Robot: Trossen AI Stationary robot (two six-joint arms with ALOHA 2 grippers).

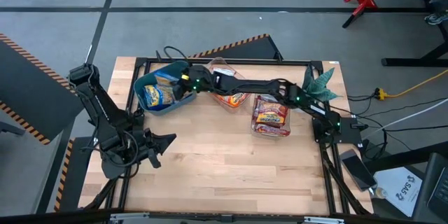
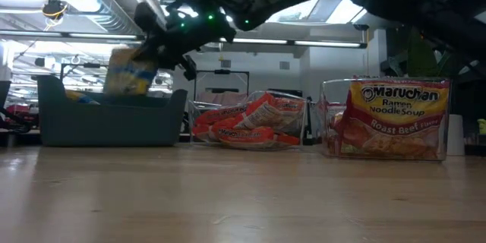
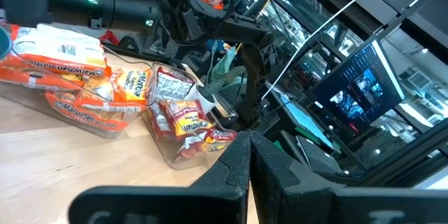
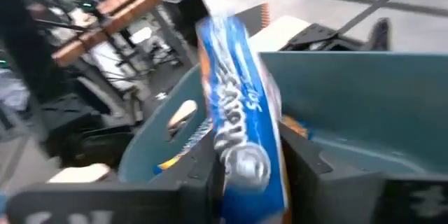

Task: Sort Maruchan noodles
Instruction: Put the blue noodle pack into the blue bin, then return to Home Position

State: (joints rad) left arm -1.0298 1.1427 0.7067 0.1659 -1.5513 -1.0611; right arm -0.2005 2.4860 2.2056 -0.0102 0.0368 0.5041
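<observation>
Both arms are dark, jointed and matte. The right arm point(image 1: 255, 84) carries small green lights near its wrist; the left arm point(image 1: 105, 115) trails black cables.

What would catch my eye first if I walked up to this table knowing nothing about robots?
Probably the right gripper, stretched across the table's far side to the teal bin with a blue-yellow noodle packet standing between its fingers. Next, two clear containers: one in the middle with orange packets, one to the right with Roast Beef packets. The left gripper rests shut near the table's left edge.
</observation>
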